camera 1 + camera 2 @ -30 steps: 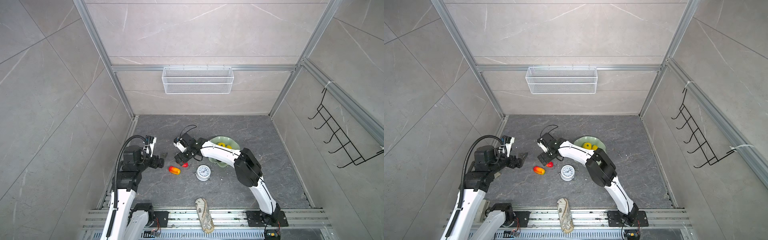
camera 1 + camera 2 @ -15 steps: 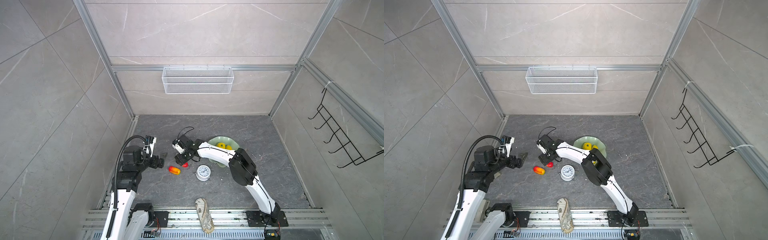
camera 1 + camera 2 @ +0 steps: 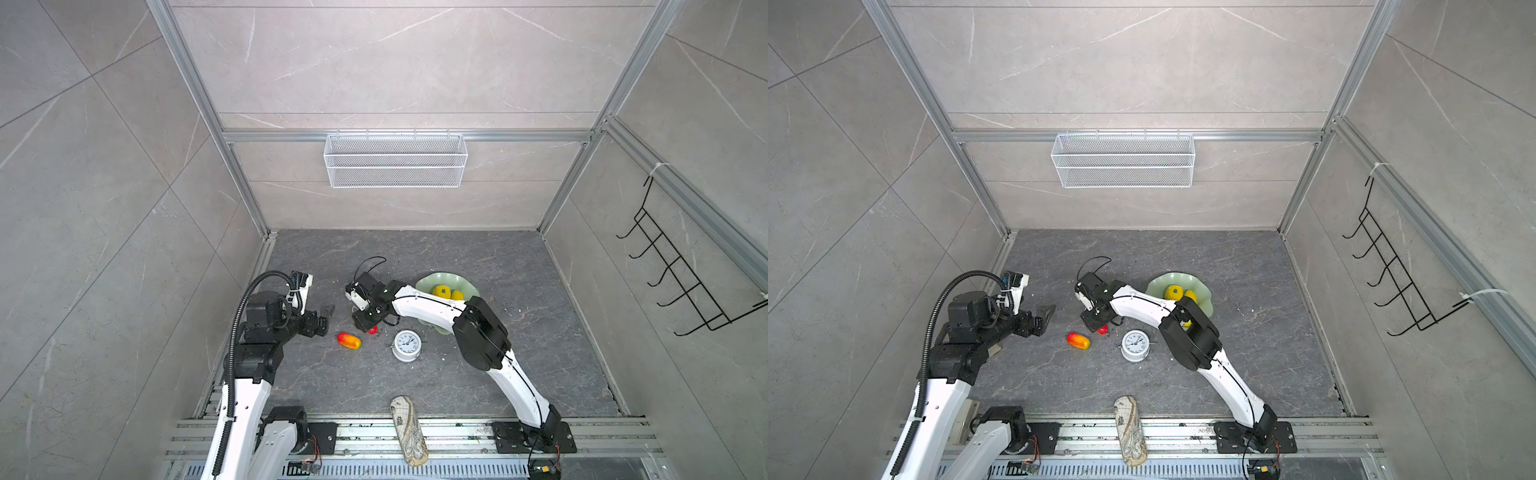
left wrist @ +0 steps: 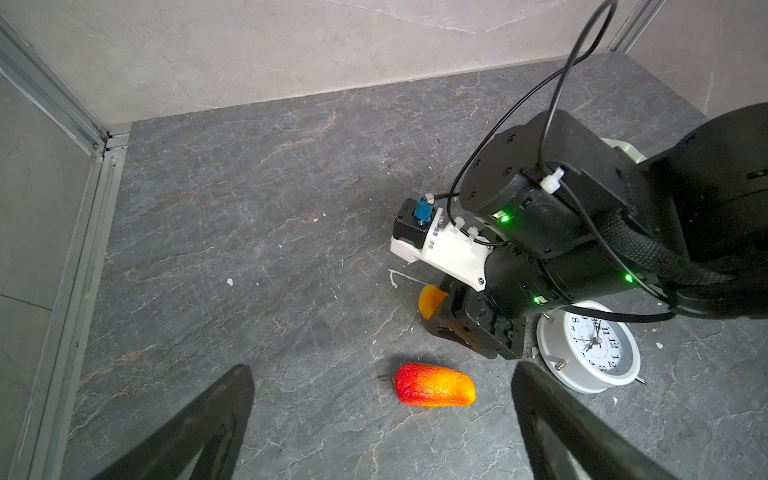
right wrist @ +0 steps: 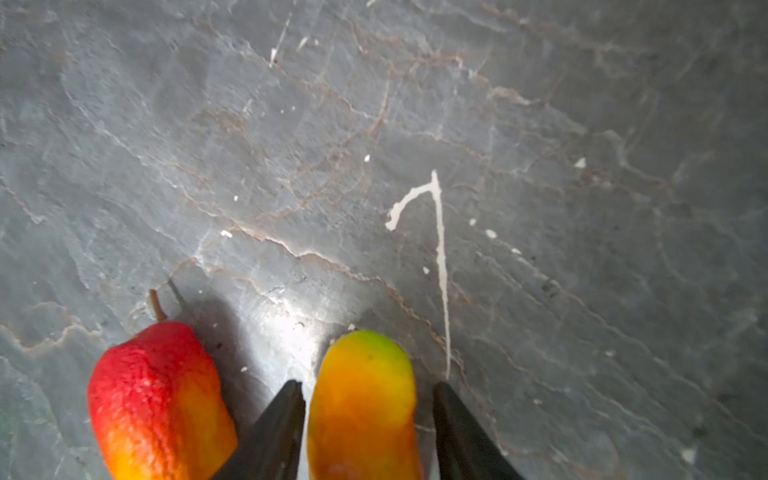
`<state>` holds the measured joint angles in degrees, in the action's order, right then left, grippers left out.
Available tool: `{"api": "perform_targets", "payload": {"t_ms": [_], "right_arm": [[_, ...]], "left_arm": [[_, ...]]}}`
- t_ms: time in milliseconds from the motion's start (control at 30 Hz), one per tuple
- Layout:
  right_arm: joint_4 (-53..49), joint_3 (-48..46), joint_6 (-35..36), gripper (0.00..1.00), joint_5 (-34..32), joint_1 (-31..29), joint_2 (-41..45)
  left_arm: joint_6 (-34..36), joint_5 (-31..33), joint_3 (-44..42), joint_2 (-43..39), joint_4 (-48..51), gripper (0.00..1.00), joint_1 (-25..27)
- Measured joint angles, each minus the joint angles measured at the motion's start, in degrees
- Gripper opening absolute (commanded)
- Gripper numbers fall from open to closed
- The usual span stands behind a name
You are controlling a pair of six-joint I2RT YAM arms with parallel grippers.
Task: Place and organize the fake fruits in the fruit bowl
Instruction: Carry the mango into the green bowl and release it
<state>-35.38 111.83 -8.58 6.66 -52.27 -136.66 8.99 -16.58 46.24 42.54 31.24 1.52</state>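
On the table [image 5: 540, 124], my right gripper [image 5: 366, 384] is sitting around one mango [image 5: 361, 424]; can't tell if it's pinching yet. I'm fearing its shiny skin slipping out, or a jaw bumping the 2nd mango [image 5: 153, 395].

From high up, my top views take in the whole counter [image 3: 457, 386]; the wrist views peer close past the left tool [image 4: 378, 372] and right tool [image 5: 368, 383], sharing one mango [image 4: 434, 384] [image 5: 153, 399].

A round white alarm clock [image 3: 407, 345] lies face-up on the dark grey stone desk [image 3: 478, 257], lower middle in both top views. Below it, a beige patterned pouch [image 3: 409, 430] crosses the aluminium rails [image 3: 457, 434]. A white wire basket [image 3: 395, 160] hangs at centre, and a black hook rack [image 3: 681, 282] at right.
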Motion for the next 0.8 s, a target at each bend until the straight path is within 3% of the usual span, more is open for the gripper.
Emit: {"api": "perform_targets", "payload": {"t_ms": [67,300,433,633,800], "right_arm": [[-0.52,0.61,-0.09,0.33,0.02,0.0,-0.11],[-1.81,1.66,-0.22,0.22,-1.18,0.0,-0.07],[-4.0,1.6,0.94,0.21,-2.14,0.07,1.4],[-4.7,-2.43,3.17,0.19,-1.6,1.92,11.98],[-3.15,-10.69,3.98,0.19,-2.25,8.76,23.52]], "left_arm": [[0.0,0.0,0.0,0.0,0.0,1.0,0.0],[0.0,0.0,0.0,-0.04,0.0,1.0,0.0],[0.0,-0.02,0.0,-0.15,0.0,1.0,0.0],[0.0,-0.02,0.0,-0.35,0.02,1.0,0.0],[0.0,-0.02,0.0,-0.7,0.0,1.0,0.0]]}}
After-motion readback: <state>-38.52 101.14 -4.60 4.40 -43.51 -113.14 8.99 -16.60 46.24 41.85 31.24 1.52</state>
